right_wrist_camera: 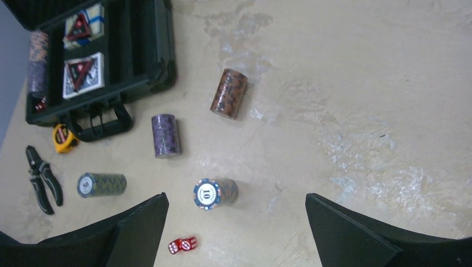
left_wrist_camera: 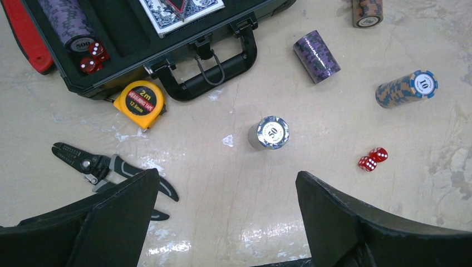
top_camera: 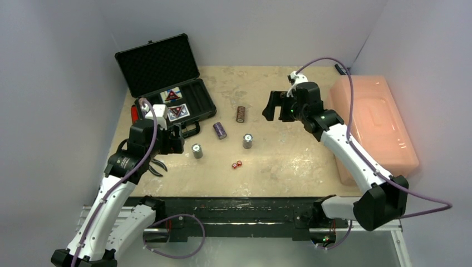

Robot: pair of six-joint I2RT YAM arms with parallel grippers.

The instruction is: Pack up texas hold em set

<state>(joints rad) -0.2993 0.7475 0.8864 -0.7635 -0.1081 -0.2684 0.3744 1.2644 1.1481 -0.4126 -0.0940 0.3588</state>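
At the upper left of the top view, the case [top_camera: 157,65] lies open on the worktop [top_camera: 300,167] with its lid tilted back, so the foam slots are reachable from above. Two decks [top_camera: 178,113] fill the middle bays. In the left wrist view, a packed stack [left_wrist_camera: 67,25] and packed dice [left_wrist_camera: 92,55] sit in the slot at the upper left.

Loose at frame centre:
- The 50 stack [top_camera: 197,151] and the 10 stack [top_camera: 247,141] stand upright.
- The purple stack [top_camera: 220,130] lies on its side.
- The brown stack [top_camera: 241,114] lies further up the frame.
- The loose dice [top_camera: 237,164] touch each other below the 10 stack.

The left tool [left_wrist_camera: 227,183] is released and holds nothing. It hangs just below the 50 stack in its own view, probably lined up for that pick. The right tool [right_wrist_camera: 239,208] is likewise spread and unloaded, with the 10 stack between its fingers in its own view.

Obstructions:
- A tape measure [left_wrist_camera: 139,100] touches the case front beside the handle.
- The pliers [left_wrist_camera: 106,167] lie near the left tool.
- A red item [left_wrist_camera: 25,33] rests against the case's left wall.

None of these belongs in the case. The bin [top_camera: 378,122] at the right edge is well apart.
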